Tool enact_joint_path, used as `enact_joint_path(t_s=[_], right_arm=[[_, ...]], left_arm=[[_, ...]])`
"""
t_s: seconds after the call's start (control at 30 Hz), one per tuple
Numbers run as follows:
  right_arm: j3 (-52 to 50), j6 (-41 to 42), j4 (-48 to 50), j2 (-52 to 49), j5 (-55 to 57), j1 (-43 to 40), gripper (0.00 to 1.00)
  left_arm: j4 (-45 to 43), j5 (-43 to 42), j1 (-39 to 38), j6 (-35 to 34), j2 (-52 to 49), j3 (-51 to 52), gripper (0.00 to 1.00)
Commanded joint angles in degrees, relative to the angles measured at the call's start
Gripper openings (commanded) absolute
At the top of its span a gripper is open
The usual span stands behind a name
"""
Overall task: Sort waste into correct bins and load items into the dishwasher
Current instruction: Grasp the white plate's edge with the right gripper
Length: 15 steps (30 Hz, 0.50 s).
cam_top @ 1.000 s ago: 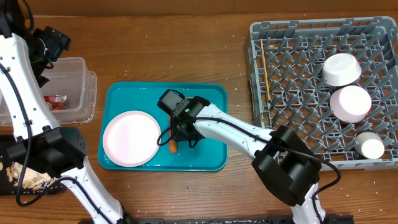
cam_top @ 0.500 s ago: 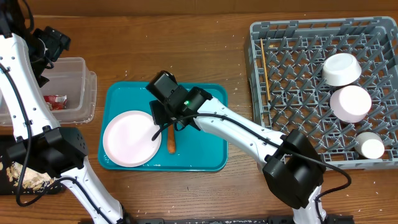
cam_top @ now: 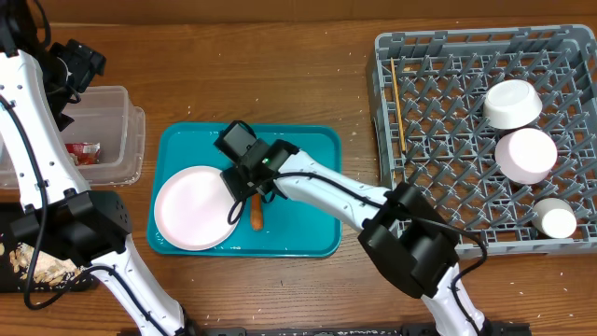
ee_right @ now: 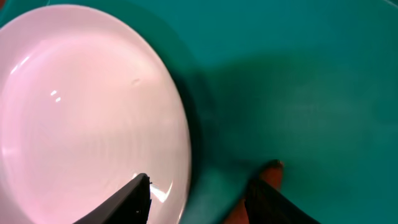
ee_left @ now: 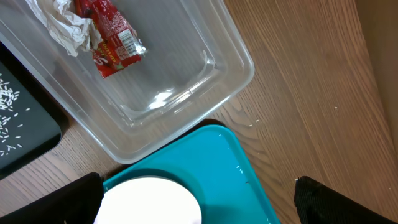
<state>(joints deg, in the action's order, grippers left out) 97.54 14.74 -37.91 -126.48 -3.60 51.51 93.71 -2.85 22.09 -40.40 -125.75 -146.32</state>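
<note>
My right gripper [cam_top: 242,187] [ee_right: 199,196] is open low over the teal tray [cam_top: 298,233]. One finger is over the right rim of the round white plate [cam_top: 194,207] [ee_right: 81,112]. The other is over the orange carrot-like stick [cam_top: 257,215] [ee_right: 272,173], which lies on the tray. My left gripper [cam_top: 73,67] [ee_left: 199,210] is open and empty, high above the clear tub [cam_top: 112,140] [ee_left: 186,74]. The tub holds the red wrapper [ee_left: 112,37] and white tissue [ee_left: 62,22]. Food scraps [cam_top: 37,266] lie on the black tray [ee_left: 18,130].
The grey dish rack [cam_top: 448,140] at the right holds two white bowls [cam_top: 511,103] [cam_top: 526,154], the cup [cam_top: 558,221] and the chopsticks [cam_top: 396,98]. The left arm's base stands at the table's front left.
My right gripper has moved left from over the carrot stick to the plate's right rim. The stick still lies on the tray. The left arm has not moved.
</note>
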Motion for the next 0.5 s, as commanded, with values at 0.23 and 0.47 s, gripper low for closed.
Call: enact_joint_path(t_s=[0.23,0.47], right_arm=[[1.01,-2.80,1.49,-1.62,3.52,3.19,0.52],[1.01,-2.56,0.74,-5.14,3.52,3.23,0.47]], left_arm=[[0.11,-0.13,-0.37,-0.76,-0.26,-0.39,1.00],[0.11,-0.13,-0.37,-0.76,-0.26,-0.39,1.00]])
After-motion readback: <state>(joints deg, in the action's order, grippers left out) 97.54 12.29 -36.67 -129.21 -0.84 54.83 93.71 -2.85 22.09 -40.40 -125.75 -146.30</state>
